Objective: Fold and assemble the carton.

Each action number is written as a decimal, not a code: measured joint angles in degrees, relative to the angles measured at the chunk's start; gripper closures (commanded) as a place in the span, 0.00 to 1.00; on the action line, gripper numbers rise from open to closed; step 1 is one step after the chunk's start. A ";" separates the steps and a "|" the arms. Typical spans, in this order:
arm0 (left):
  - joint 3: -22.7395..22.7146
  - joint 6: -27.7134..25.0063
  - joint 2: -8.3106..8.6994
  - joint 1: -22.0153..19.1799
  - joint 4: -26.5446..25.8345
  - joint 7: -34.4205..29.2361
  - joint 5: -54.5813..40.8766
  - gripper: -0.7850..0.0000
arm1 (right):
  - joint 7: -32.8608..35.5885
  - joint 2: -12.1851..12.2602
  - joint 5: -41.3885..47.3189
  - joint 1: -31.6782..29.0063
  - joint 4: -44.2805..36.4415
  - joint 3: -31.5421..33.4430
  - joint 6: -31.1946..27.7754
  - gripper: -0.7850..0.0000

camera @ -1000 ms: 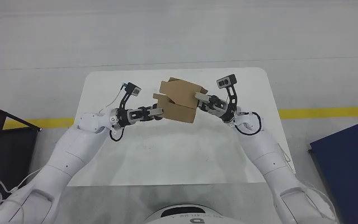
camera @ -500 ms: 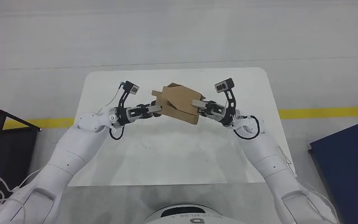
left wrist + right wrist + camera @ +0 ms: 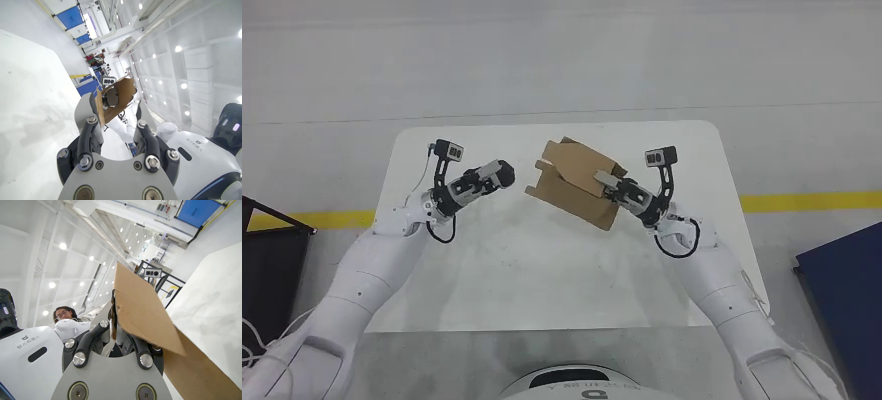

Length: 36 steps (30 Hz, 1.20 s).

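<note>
A brown carton [image 3: 575, 180], partly opened with loose flaps, hangs tilted above the far middle of the white table [image 3: 542, 270]. My right gripper [image 3: 606, 184] is shut on the carton's right side. In the right wrist view the cardboard wall [image 3: 140, 309] is pinched at the right gripper [image 3: 113, 315], and one finger is hidden behind the flap. My left gripper [image 3: 505, 172] stands open a short way left of the carton, apart from it. In the left wrist view the carton [image 3: 121, 94] shows beyond the open left gripper [image 3: 116, 108], its hollow end facing me.
The table's near half is bare white surface. Its far edge [image 3: 552, 124] runs just behind the carton. A yellow floor line [image 3: 812, 201] shows on the left and right of the table, with dark blue objects [image 3: 842, 270] on the floor at both sides.
My left gripper let go of the carton and drew back to the left, now open. The right arm carried the carton slightly right and tilted it.
</note>
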 measured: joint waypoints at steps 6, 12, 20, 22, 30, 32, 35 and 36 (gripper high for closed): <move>-0.21 1.43 -0.15 2.29 -3.18 2.18 4.63 0.00 | 1.48 0.00 0.61 0.01 0.00 0.01 0.09 1.00; 3.78 3.87 -1.49 2.30 -5.97 1.13 11.38 0.00 | 1.38 0.00 0.59 0.01 0.00 0.01 0.09 1.00; 6.20 5.93 -3.36 -0.12 -5.28 4.84 15.93 0.00 | -0.24 -0.07 -0.27 -1.95 -5.18 -1.26 2.85 1.00; 6.79 6.58 -3.85 -0.86 -5.11 5.65 17.01 0.00 | -0.60 -0.08 -0.93 -2.45 -6.02 -1.69 3.05 1.00; 8.40 8.00 -5.56 -3.28 -3.70 11.39 24.09 0.00 | -0.41 -0.17 -1.88 -4.17 -7.59 -3.63 4.08 1.00; 8.38 7.52 -5.81 -3.26 -3.73 12.37 24.54 0.00 | -0.24 -0.08 -2.37 -4.54 -7.69 -3.65 4.20 1.00; 8.02 6.52 -6.07 -3.08 -3.55 12.59 24.16 0.00 | -0.92 0.05 -3.49 -5.08 -7.85 -3.44 3.89 1.00; 7.82 6.25 -6.12 -2.97 -3.35 12.43 23.95 0.00 | -1.54 0.10 -4.09 -5.26 -7.94 -3.25 3.48 1.00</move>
